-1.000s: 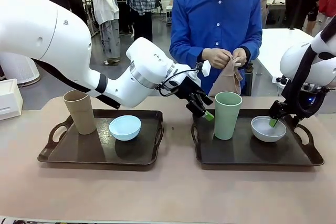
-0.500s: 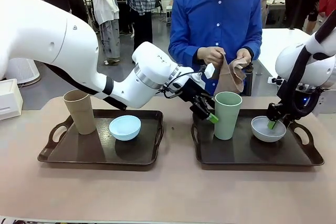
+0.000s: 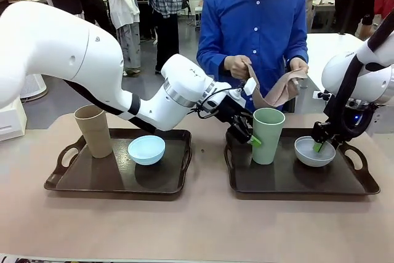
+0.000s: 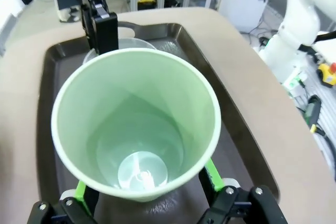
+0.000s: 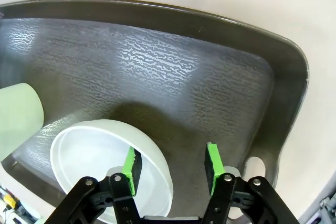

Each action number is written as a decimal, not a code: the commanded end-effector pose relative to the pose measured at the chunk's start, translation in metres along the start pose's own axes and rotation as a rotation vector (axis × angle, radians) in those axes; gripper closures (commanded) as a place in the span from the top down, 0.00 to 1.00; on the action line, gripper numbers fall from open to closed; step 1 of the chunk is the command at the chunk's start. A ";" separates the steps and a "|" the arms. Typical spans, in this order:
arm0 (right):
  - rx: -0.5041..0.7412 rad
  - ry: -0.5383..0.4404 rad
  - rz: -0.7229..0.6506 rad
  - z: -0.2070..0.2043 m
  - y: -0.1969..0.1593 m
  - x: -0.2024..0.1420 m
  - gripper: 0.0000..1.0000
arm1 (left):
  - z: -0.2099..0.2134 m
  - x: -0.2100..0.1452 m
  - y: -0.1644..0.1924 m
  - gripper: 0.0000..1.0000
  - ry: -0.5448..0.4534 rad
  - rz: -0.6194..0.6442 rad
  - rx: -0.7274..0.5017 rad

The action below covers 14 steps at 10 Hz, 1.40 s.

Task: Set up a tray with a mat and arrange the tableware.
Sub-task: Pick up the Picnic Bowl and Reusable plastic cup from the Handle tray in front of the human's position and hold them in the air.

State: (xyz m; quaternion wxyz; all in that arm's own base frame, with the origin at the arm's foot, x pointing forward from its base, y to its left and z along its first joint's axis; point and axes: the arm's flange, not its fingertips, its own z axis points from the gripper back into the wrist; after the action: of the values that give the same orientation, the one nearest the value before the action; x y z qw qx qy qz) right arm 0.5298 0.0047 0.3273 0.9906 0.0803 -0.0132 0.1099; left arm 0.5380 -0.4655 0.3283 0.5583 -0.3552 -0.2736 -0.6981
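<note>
As its wrist view shows, left pincer (image 4: 146, 182) straddles green tumbler (image 4: 136, 124).

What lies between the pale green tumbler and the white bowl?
Nothing. The front view shows only bare floor of the right tray between the pale green tumbler and the white bowl.

Left wrist view: the green tumbler (image 4: 136, 124) hides most of the white bowl (image 4: 134, 43) and the tips of the left fingers (image 4: 211, 174); whether they touch it cannot be told. Right wrist view: the right fingers (image 5: 132, 169) cover the bowl's near side, and the picture's edge cuts the tumbler.
</note>
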 end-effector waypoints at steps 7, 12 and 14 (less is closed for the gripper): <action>0.037 -0.007 0.040 -0.008 -0.004 0.002 0.00 | -0.023 0.004 0.014 0.00 0.004 -0.037 -0.014; 0.018 0.013 0.055 -0.011 -0.001 0.001 0.00 | -0.014 0.000 0.010 0.00 0.003 -0.022 0.007; 0.015 0.006 0.042 -0.011 -0.001 0.001 0.00 | -0.014 0.001 0.009 0.00 0.006 -0.010 0.005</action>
State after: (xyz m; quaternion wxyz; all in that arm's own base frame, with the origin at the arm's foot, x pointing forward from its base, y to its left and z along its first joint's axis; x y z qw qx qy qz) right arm 0.5324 0.0073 0.3341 0.9881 0.0814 -0.0155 0.1292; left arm 0.5494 -0.4817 0.3150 0.5470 -0.3507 -0.2757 -0.7084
